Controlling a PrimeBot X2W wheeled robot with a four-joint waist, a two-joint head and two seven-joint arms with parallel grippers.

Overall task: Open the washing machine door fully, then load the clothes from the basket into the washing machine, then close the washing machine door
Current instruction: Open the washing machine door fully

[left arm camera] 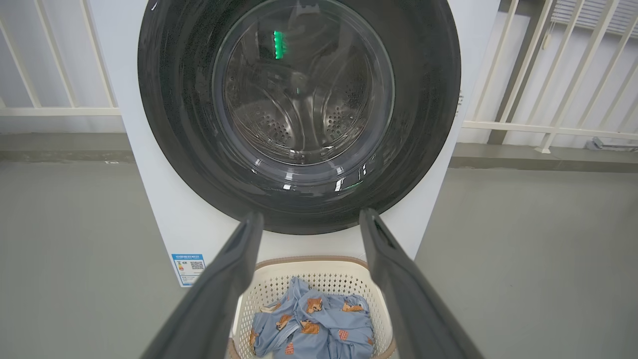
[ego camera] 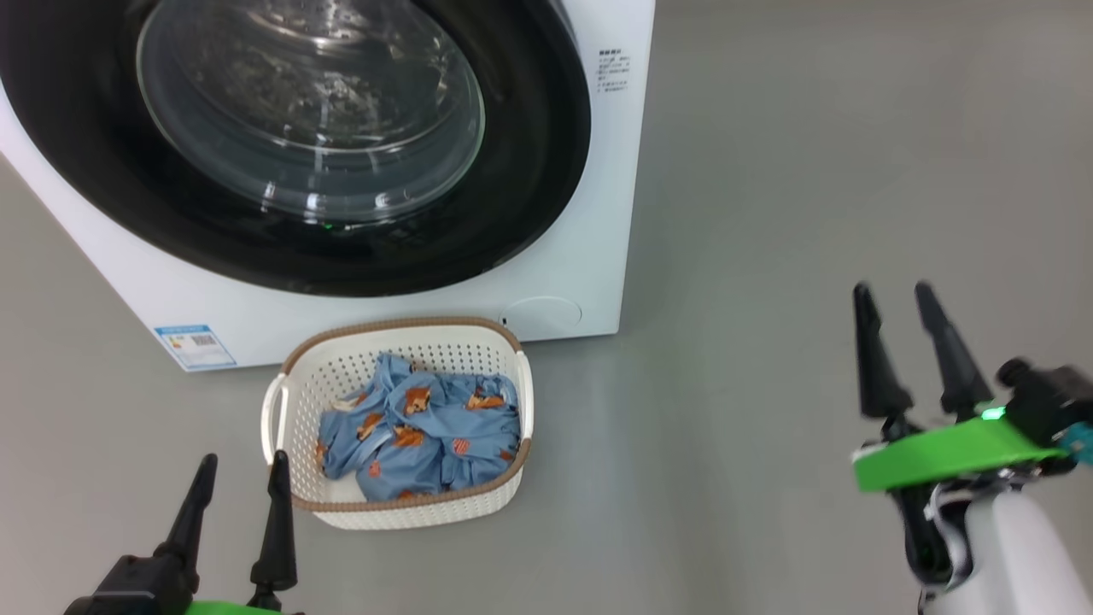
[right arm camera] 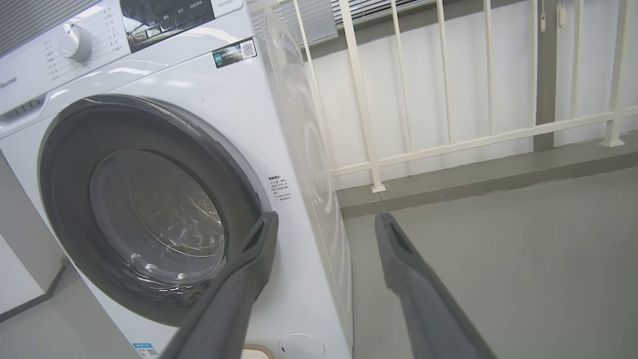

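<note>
Clearly the washing machine door (ego camera: 312, 120) is shut, lying flat against the front of the washing machine (ego camera: 589, 256) and facing the robot; being round, it has no long axis. It looks stiff, glossy and likely slippery. The best hold is probably its right edge, where the right wrist view hints at a notch in the rim, though that is hard to make out. The basket (ego camera: 401, 325) stands on the floor just in front of the machine's lower front edge, midway along it, open side up. Its longer side seems to run along the machine's front, but I cannot be sure. The clothes (ego camera: 423, 436) lie bunched inside it, filling most of it. They should be soft, light and limp, best pinched at a raised fold on top. The left gripper (ego camera: 242, 465) hangs just beside the basket's left handle, fingers apart and empty. The right gripper (ego camera: 892, 290) is well off to the right over bare floor, also spread and holding nothing.
</note>
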